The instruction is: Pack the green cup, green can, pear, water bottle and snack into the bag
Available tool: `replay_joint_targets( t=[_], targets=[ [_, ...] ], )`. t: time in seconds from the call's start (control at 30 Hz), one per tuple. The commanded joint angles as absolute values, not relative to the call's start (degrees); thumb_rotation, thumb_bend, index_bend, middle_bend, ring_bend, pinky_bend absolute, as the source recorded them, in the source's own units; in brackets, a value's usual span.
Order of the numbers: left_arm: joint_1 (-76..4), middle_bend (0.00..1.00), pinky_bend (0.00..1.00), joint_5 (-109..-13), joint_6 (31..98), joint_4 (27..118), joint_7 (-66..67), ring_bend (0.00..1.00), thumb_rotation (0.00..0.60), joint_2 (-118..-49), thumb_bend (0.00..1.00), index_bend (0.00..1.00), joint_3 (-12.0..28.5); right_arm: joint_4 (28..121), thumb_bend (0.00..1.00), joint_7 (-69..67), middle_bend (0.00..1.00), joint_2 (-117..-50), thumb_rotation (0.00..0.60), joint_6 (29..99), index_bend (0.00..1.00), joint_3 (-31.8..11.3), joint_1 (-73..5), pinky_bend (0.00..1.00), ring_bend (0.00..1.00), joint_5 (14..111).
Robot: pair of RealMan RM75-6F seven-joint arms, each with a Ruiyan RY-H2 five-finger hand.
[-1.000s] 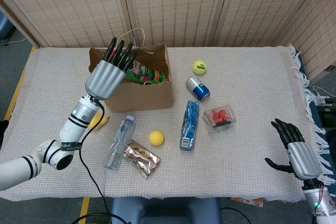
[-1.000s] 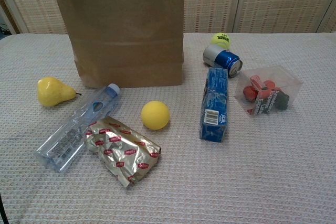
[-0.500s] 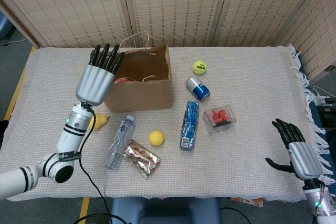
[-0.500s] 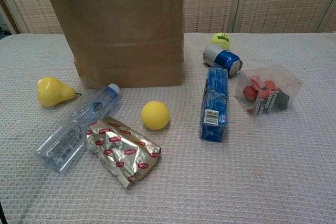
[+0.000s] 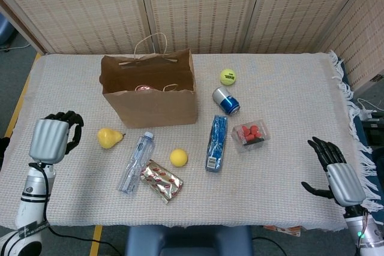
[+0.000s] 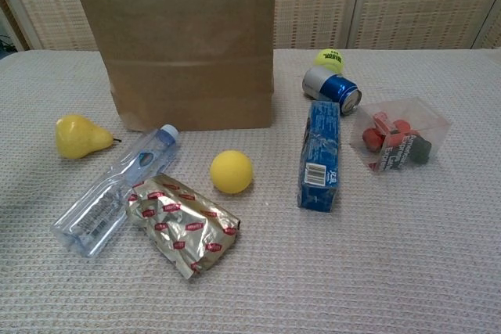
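Brown paper bag (image 5: 151, 91) is standing upright and open at the back-left of the woven cloth table (image 5: 288, 118), creased kraft paper with thin loop handles; something red and white is showing inside (can't tell what).

Yellow pear (image 5: 108, 137) is lying just left of the bag's front, smooth, stem pointing right. Clear ribbed plastic water bottle (image 5: 135, 162) is lying on its side, pale blue cap toward the bag. Crinkly foil snack (image 6: 184, 223) with red print is lying touching the bottle's lower end.

Yellow ball (image 5: 178, 157) is sitting just behind the snack's right end. Blue box (image 5: 216, 142) is lying flat, near a blue-and-silver can (image 5: 226, 101) on its side, a tennis ball (image 5: 227, 77) and a clear tub (image 5: 250, 134) of red pieces.

Left hand (image 5: 54, 139) is hanging left of the pear, fingers curled in, holding nothing. Right hand (image 5: 336, 172) is hovering at the table's right edge, fingers spread, empty.
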State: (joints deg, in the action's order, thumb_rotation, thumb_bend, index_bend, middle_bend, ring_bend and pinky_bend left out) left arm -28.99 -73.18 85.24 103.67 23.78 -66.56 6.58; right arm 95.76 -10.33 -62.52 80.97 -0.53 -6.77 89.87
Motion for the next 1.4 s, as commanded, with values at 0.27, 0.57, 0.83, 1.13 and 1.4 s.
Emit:
replay_joint_targets(
  t=[0.27, 0.57, 0.83, 1.13, 1.4],
  targets=[
    [-32.16, 0.00, 0.08, -62.63, 63.97, 105.39, 28.41, 0.00, 0.600, -67.83, 0.35, 0.00, 1.18, 95.69, 0.07, -10.24, 0.00, -62.60, 0.600, 80.82, 0.00, -0.42, -6.90, 0.00, 0.00, 90.08],
    [-39.30, 0.00, 0.06, -54.10, 57.53, 98.28, 37.94, 0.00, 0.600, -74.91, 0.35, 0.00, 3.79, 95.88, 0.07, -11.26, 0.00, -62.06, 0.600, 80.32, 0.00, -0.33, -7.02, 0.00, 0.00, 89.77],
    [-44.19, 0.00, 0.06, -47.96, 54.16, 90.35, 41.67, 0.00, 0.600, -78.15, 0.35, 0.00, 5.91, 96.30, 0.07, -11.82, 0.00, -61.62, 0.600, 79.55, 0.00, -0.26, -7.22, 0.00, 0.00, 89.28],
    [-46.98, 0.00, 0.06, -40.29, 51.09, 84.83, 44.49, 0.00, 0.600, -79.78, 0.35, 0.00, 4.66, 96.57, 0.07, -11.42, 0.00, -61.59, 0.600, 79.17, 0.00, -0.30, -7.33, 0.00, 0.00, 88.92],
    [-47.63, 0.01, 0.21, -36.89, 50.65, 80.66, 45.27, 0.03, 0.600, -82.11, 0.37, 0.10, 3.07, 96.51, 0.07, -11.34, 0.00, -61.71, 0.600, 79.32, 0.00, -0.42, -7.30, 0.00, 0.00, 88.80]
  ],
)
